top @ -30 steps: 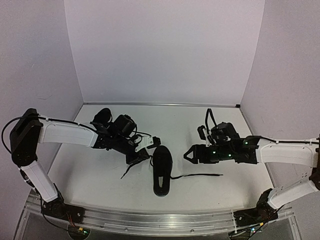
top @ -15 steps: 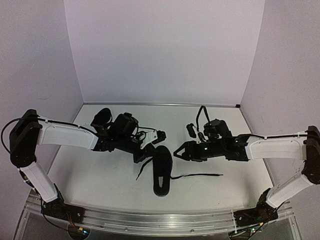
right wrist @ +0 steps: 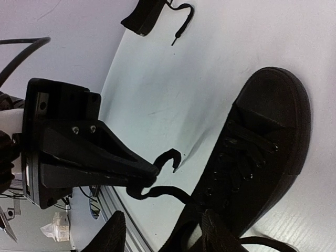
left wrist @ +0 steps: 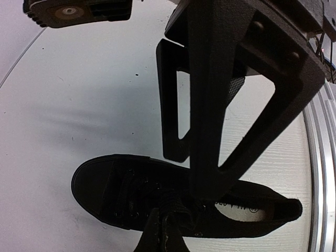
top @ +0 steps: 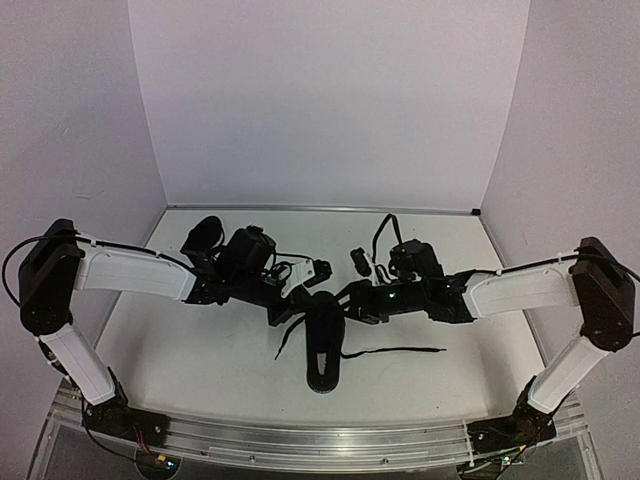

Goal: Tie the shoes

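One black shoe lies in the middle of the table, toe toward the back. My left gripper is shut on its left lace, at the shoe's left side. The pinched lace curls out of the left gripper in the right wrist view. My right gripper is open and empty, just above the shoe's toe. Its fingers are over the shoe's toe and front laces. The other lace trails right on the table. The second shoe lies at the back left, behind my left arm.
The table's white floor is walled at the back and both sides. A metal rail runs along the near edge. The second shoe with its loose lace also shows at the top of the right wrist view.
My right arm has reached left, bringing its open gripper from right of the shoe to over its toe. My left gripper moved slightly right, still holding the lace.
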Robot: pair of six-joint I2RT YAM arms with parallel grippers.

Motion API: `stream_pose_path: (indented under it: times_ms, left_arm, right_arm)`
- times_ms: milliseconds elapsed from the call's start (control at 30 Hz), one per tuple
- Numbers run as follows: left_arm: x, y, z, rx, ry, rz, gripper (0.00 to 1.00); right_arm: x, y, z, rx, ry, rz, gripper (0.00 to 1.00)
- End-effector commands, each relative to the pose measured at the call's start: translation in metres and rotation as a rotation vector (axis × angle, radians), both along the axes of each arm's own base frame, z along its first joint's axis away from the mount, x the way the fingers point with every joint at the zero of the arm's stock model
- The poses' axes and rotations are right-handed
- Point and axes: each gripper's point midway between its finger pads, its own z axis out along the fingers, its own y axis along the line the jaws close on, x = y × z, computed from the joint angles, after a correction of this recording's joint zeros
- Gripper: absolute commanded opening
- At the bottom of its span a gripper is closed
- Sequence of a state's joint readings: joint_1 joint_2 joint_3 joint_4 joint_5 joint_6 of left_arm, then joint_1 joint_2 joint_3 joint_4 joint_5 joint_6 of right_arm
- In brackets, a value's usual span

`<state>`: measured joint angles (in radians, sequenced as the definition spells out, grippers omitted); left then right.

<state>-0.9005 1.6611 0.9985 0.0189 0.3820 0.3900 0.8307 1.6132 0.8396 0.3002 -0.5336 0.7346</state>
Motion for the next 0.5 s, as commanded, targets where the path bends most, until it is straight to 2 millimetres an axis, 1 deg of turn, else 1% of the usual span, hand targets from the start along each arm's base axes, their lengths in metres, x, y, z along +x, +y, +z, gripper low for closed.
stream_pose_path:
  times_ms: [0,167,467]
  left_arm:
    - [-0.003,-0.002,0.020,-0.056,-0.026,-0.004,0.00]
    - [-0.004,-0.003,0.021,-0.059,-0.024,-0.006,0.00]
    - [-0.003,-0.001,0.021,-0.064,-0.032,0.005,0.00]
  right_arm:
    - [0.005,0.022,0.027,0.093,-0.045,0.034,0.43]
    - [0.006,0.029,0.026,0.102,-0.040,0.041,0.39]
    - [0.006,0.032,0.015,0.093,-0.023,0.042,0.32]
